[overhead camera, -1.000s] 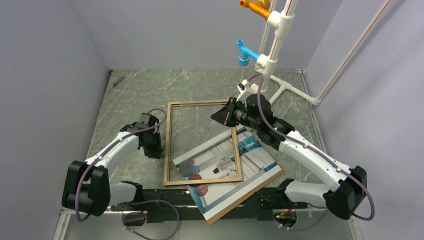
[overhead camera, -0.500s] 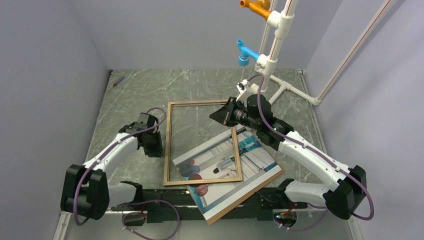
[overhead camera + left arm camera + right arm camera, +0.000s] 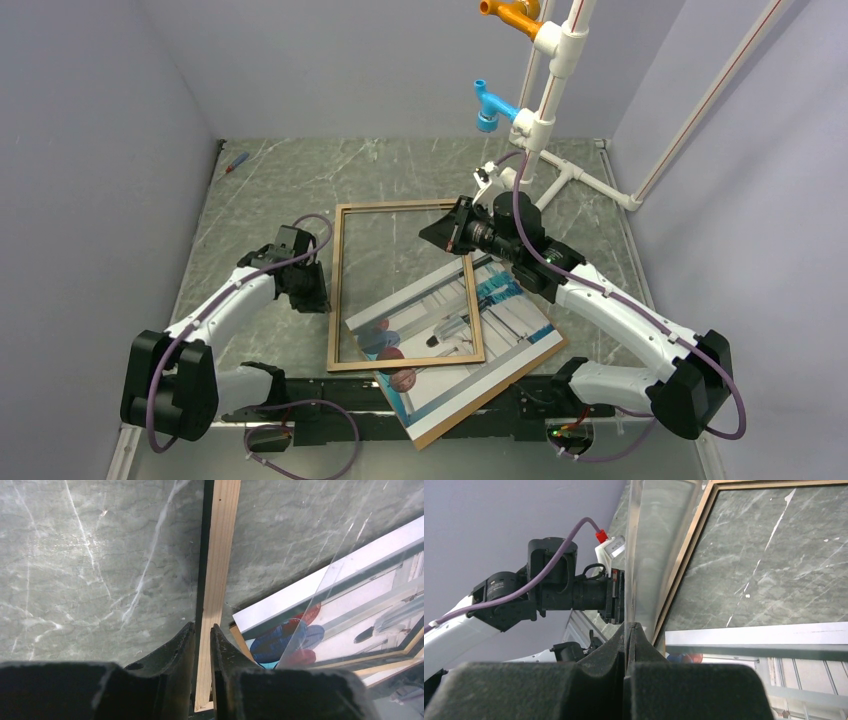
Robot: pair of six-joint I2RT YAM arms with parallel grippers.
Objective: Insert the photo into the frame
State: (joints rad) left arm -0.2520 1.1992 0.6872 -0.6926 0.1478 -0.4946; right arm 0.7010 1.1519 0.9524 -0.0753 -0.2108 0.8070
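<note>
The frame (image 3: pixel 395 207), thin light wood, lies flat on the marbled table. Its left rail (image 3: pixel 222 540) runs between the fingers of my left gripper (image 3: pixel 318 292) (image 3: pixel 202 627), which is still closing on it. The photo (image 3: pixel 500 320) (image 3: pixel 272 642) lies face up on a brown backing board (image 3: pixel 490 397), partly beneath the frame's near right corner. My right gripper (image 3: pixel 438 237) (image 3: pixel 630 626) is over the frame's far right corner, shut on the edge of a clear sheet (image 3: pixel 649 540) that slants down over the photo (image 3: pixel 350 580).
A white pipe stand (image 3: pixel 545 130) with a blue fitting (image 3: pixel 490 105) and an orange fitting (image 3: pixel 510 15) rises at the back right. A small red and blue object (image 3: pixel 235 162) lies at the far left. Grey walls close in on three sides.
Both arms have shifted only a little. The frame, photo and clear sheet lie as before.
</note>
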